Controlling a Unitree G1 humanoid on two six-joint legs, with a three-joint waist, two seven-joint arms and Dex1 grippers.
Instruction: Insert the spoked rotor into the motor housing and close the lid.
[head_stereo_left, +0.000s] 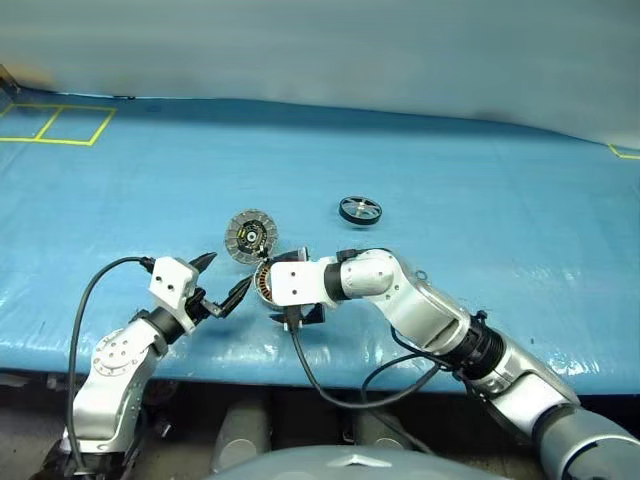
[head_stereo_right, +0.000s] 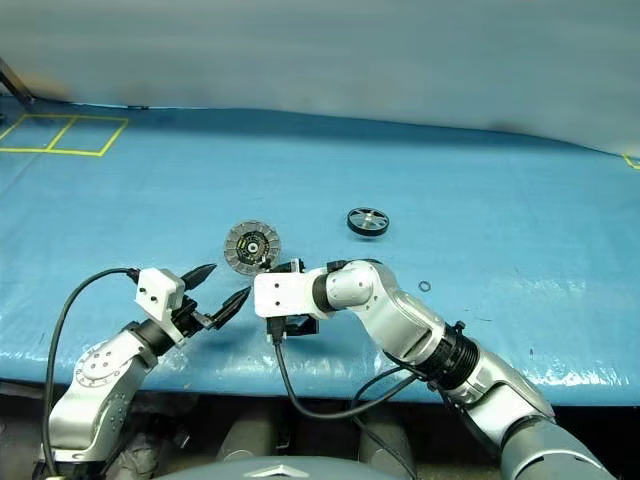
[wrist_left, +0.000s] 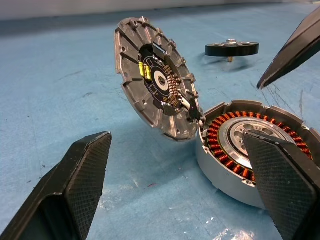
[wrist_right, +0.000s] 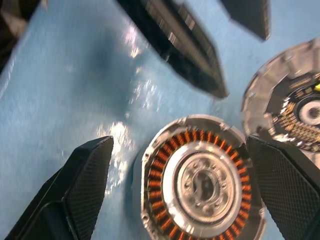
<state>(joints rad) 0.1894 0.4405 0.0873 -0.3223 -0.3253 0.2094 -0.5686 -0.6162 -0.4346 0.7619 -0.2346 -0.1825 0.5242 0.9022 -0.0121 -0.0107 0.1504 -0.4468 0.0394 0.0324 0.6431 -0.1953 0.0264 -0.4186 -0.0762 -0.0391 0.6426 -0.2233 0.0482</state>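
Left eye view: my two grippers flank the motor housing (head_stereo_left: 265, 281) on the blue table (head_stereo_left: 500, 200), its lid (head_stereo_left: 250, 236) swung up.
My left gripper (head_stereo_left: 222, 279) sits just left of the housing, fingers spread apart and empty; my right gripper (head_stereo_left: 296, 316) hangs over the housing's right side, hiding most of it. The spoked rotor (head_stereo_left: 360, 210) lies well apart, farther back and right. Left wrist view: the lid's circuit-bearing inner face stands tilted, hinged at the housing's rim, copper windings showing. Right wrist view: I look down into the housing between my wide-apart fingers (wrist_right: 75, 185), nothing gripped.
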